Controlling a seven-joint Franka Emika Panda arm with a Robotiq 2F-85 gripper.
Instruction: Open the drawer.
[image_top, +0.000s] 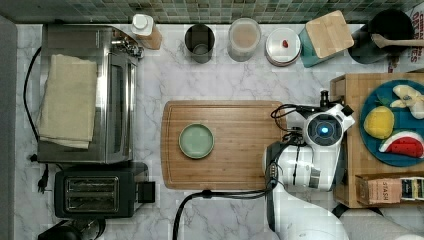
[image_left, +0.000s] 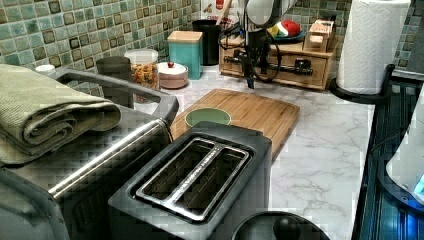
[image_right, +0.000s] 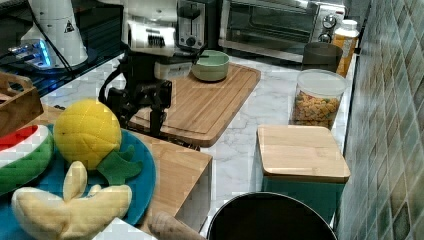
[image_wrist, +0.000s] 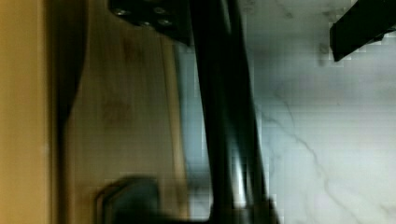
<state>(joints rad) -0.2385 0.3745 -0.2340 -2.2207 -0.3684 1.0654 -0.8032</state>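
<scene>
The drawer (image_left: 280, 59) is in a low wooden stand at the left view's back, with a long black bar handle (image_left: 290, 68) across its front. My gripper (image_left: 250, 80) hangs fingers-down right in front of that handle, toward its end on the left view's left. In the wrist view the bar (image_wrist: 224, 116) runs between the light-wood drawer front (image_wrist: 126, 107) and the marble. One fingertip (image_wrist: 359, 23) stands on the marble side, apart from the bar, so the gripper is open. The right view has the gripper (image_right: 156, 127) at the stand's edge beside the cutting board.
A brown cutting board (image_top: 240, 145) with a green bowl (image_top: 196, 141) lies just in front of the stand. A blue plate (image_top: 395, 125) of toy fruit and tea boxes sit on the stand. A paper towel roll (image_left: 372, 45) stands beside it. Jars line the backsplash.
</scene>
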